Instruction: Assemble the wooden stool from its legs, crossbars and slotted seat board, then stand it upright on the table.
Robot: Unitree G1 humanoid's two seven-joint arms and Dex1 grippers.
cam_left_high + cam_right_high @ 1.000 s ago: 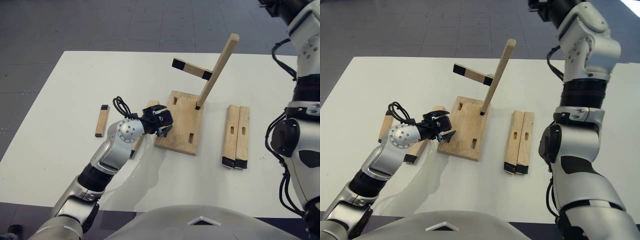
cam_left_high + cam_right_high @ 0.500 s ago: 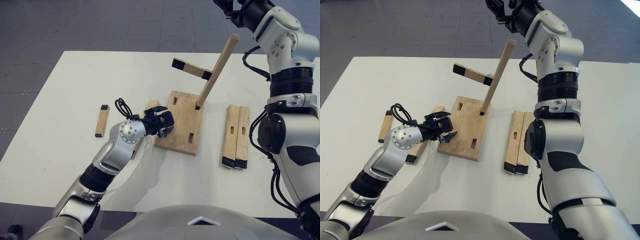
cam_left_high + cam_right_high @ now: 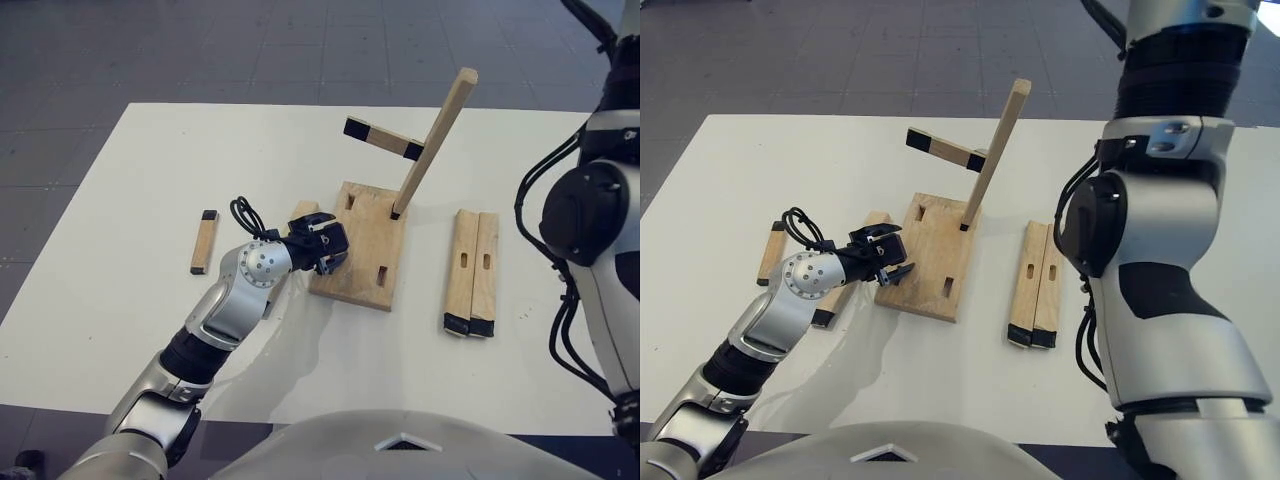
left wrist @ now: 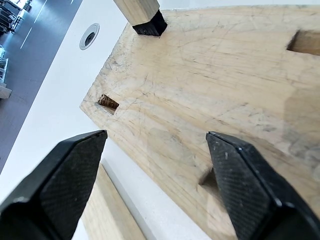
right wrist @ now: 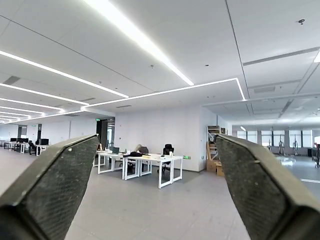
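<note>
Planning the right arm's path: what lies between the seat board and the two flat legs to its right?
Nothing: the left eye view shows bare table between the seat board and the two legs.

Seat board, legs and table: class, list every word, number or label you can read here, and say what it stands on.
None can be read.
Seat board, upright leg, two flat legs, table: bare, no print.
Left gripper: a small pale mark on its housing, too small to read.
</note>
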